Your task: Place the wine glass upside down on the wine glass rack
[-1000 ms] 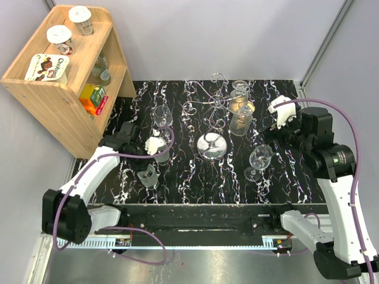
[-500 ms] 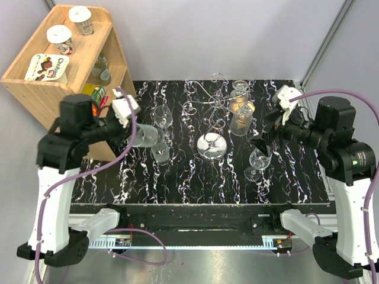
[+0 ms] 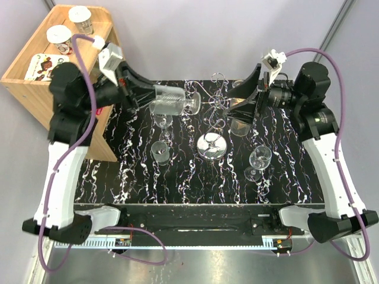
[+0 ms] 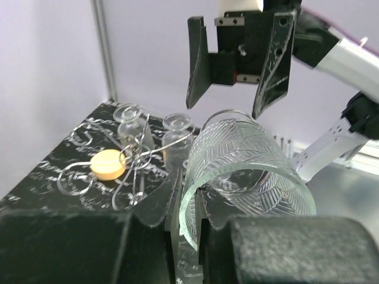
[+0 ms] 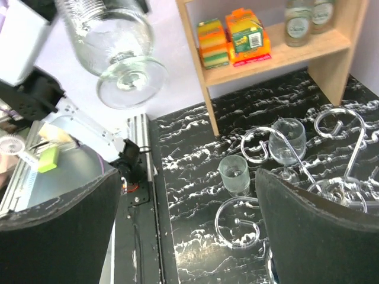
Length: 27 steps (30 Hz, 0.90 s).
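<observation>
The left gripper [image 3: 148, 94] clamps its jaws on the rim of the ribbed clear wine glass [image 3: 169, 100]. It holds the glass sideways in the air, its foot just beside the curled arms of the shiny chrome wire rack [image 3: 214, 100]. The stem is hidden in the left wrist view. The right gripper [image 3: 249, 94] gapes wide. Both arms are higher than half a second ago, and the glass is nearer the rack.

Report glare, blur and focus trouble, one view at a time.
Top external: evenly lit and sharp, with bright reflections on the rack. Left wrist: the held glass is crisp, the left end effector a dark soft mass. Right wrist: the right end effector looms dark and unfocused; the shelf behind is sharp.
</observation>
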Motion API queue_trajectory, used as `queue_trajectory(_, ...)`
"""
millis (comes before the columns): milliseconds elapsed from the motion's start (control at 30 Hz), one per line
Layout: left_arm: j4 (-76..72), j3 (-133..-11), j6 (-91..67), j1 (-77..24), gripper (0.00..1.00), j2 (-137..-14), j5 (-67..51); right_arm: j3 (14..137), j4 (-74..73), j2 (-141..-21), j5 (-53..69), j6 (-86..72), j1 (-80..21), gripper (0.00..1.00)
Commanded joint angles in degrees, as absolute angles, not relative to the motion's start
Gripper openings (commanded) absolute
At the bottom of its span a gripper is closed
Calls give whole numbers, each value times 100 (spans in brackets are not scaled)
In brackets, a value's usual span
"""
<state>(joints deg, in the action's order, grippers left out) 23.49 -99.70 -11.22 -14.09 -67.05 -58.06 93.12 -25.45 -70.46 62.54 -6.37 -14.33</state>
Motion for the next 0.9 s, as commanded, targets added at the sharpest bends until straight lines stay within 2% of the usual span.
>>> queue_trajectory(0,764,-10142,-2216,-1748,0,-7074,-6021,8790,1154,-7233,7127,-3231,-1547,100)
queue_trajectory(67,809,-10213,-2084,-1906,0,-7180,-5872,8719,2018,-7382,7102,-3901,-1591,99)
queue_trajectory(300,335,-10116,-2188,-2329,0,-7505,-5642,8974,1687,-7699,6961,-3630,-1749,99)
queue_trajectory(500,123,-10169,-2277,-2443,0,-7769,-5493,8684,2434,-7647,7093,-4192,-1758,99)
queue_trajectory(867,-316,-10564,-2627,-2294,0,-8068,-5686,8727,987,-7436,7145,-2955,-1767,99)
